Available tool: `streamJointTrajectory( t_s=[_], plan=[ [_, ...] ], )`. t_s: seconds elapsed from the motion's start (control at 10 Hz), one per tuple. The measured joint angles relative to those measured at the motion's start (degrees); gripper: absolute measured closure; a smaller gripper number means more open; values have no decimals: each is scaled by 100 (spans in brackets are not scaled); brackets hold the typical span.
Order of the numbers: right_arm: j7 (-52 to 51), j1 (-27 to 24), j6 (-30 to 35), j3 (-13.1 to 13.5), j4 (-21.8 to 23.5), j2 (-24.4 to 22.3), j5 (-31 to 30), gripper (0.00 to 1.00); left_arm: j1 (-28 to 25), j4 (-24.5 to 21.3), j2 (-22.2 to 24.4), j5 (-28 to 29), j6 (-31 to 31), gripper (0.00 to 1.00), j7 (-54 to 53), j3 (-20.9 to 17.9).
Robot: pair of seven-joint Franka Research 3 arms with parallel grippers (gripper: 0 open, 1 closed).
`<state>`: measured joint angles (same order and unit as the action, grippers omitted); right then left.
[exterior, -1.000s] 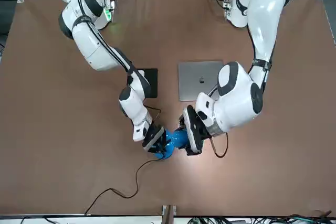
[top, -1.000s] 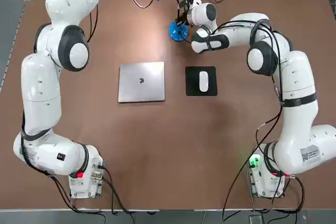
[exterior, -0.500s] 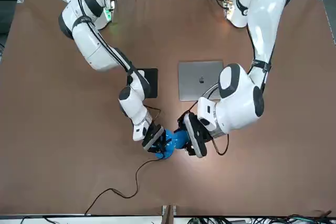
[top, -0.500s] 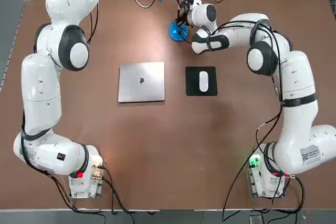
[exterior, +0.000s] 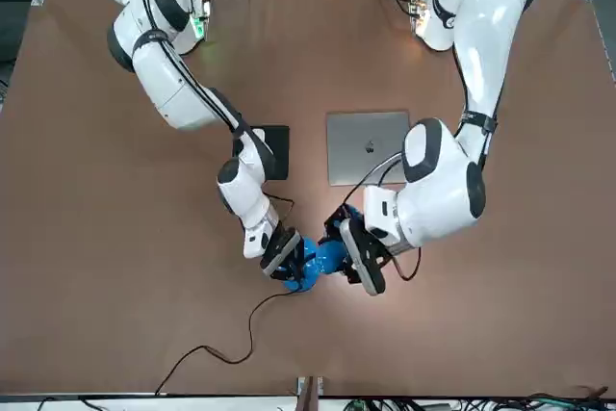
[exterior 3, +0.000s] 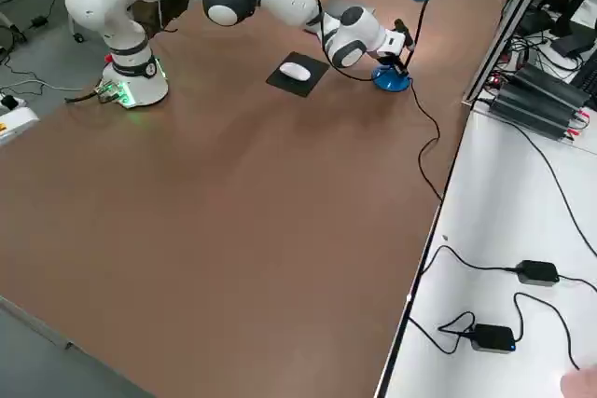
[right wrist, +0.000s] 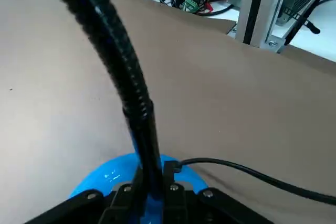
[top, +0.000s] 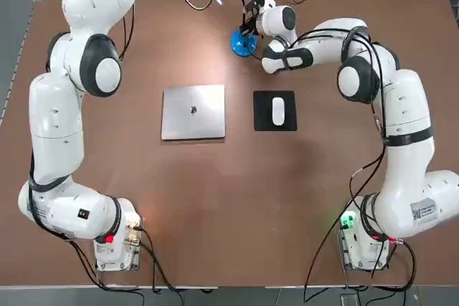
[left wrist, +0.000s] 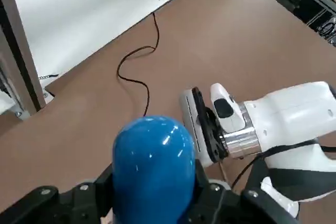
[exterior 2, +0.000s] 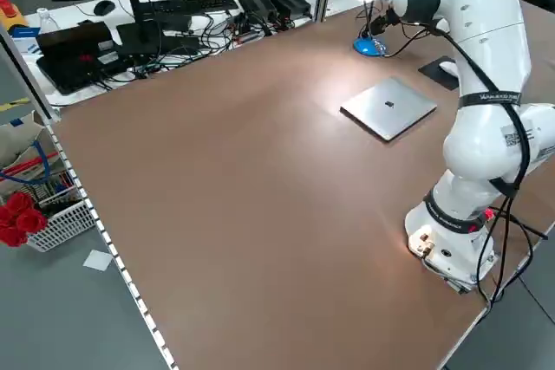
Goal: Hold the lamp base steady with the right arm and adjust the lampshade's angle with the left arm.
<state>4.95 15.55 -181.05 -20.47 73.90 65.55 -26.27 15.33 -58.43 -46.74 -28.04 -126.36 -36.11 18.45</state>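
Gripping lampshade (left wrist: 153,163), left pincer (left wrist: 152,192), seemingly closed.

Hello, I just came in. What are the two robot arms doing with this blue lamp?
They are working on a small desk lamp at the far edge of the table. The right gripper is down at the lamp base, its fingers closed at the foot of the black neck, keeping it in place. The left gripper holds the lampshade up in the air to set its angle. A closed laptop and a white mouse on its pad lie untouched mid-table.
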Motion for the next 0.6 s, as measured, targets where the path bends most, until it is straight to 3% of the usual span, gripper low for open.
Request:
streamJointTrajectory(
  t_s=[0.6],
  plan=[
    [0,1,-35,10,12,0,-28,85,-20,32,0,-2,279,44,1201,1]
  ],
)
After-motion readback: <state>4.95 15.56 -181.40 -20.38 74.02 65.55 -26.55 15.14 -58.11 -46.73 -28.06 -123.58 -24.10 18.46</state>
